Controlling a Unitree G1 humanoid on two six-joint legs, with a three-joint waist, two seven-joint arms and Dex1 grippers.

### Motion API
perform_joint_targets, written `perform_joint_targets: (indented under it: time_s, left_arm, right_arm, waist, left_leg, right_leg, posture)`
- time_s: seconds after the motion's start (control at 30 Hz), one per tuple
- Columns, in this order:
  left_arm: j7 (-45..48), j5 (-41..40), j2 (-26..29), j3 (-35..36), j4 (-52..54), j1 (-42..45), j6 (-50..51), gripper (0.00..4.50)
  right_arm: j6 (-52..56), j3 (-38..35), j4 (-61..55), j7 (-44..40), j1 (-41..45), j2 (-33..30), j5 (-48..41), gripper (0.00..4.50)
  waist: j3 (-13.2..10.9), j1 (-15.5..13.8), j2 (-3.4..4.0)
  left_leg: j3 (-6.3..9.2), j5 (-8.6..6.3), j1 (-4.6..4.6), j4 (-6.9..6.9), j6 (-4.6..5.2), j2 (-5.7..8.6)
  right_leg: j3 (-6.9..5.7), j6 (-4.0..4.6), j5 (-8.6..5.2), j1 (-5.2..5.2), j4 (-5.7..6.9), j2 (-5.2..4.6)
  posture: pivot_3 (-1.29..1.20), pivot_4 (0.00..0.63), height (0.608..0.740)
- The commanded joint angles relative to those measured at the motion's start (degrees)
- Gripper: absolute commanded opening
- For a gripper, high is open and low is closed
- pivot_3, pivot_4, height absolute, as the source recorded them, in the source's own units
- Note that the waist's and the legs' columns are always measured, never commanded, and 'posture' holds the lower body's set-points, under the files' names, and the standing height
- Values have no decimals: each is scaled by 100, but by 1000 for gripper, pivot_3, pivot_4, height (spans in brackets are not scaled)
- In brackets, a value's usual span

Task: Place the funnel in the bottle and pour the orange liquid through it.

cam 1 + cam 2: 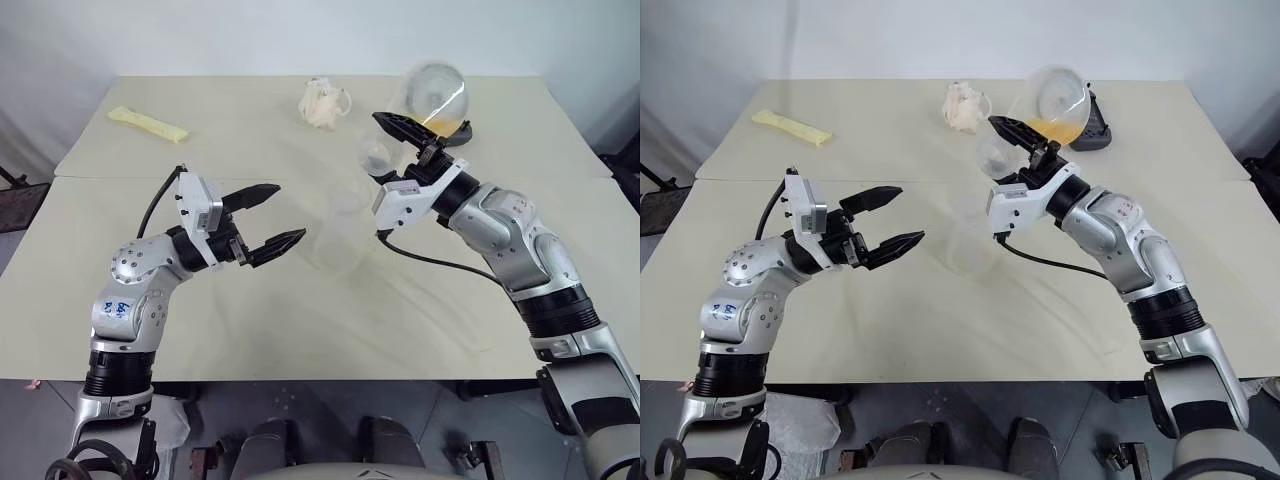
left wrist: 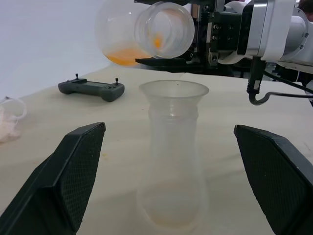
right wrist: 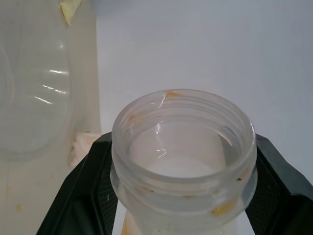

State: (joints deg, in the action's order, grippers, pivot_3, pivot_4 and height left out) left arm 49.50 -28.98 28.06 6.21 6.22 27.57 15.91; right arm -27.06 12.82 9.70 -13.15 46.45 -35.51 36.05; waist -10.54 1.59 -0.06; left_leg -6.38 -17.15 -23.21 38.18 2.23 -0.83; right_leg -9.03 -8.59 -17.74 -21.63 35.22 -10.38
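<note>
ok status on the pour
Left fingers open, flanking bottle. Right fingers shut on tilted flask, orange liquid inside, mouth near funnel in bottle. Controller behind, no obstruction.

A robot test room or lab: bare white walls, a plain beige surface (image 1: 200,330), and a handheld controller (image 2: 91,89) lying on it.

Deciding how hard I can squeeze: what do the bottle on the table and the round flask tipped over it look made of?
Bottle: probably plastic, with a frosted finish; its walls look milky and it has moulded rings under the neck. Round flask: clear and glossy, with sharp highlights and a moulded thread at the mouth; it could be thin plastic or glass, I cannot tell which.
</note>
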Motion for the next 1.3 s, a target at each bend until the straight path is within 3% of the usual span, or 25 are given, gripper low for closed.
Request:
perform_joint_targets:
  time_s: [0.03,1.3]
  left_arm:
    - [1,1,-3,17,122,105,-138,4500]
    - [-223,35,-241,-28,178,-12,-315,4500]
  right_arm:
    - [-95,-92,-94,142,217,-106,107,2821]
    - [-561,48,350,435,668,-121,816,2821]
  waist:
    - [0,1,0]
    - [0,5,0]
  left_leg:
    - [0,0,0,0,0,0]
    - [2,0,0,1,0,0]
  right_leg:
    - [0,0,0,0,0,0]
    - [-1,0,0,1,1,0]
  posture:
    - [0,150,740]
    - [0,150,740]
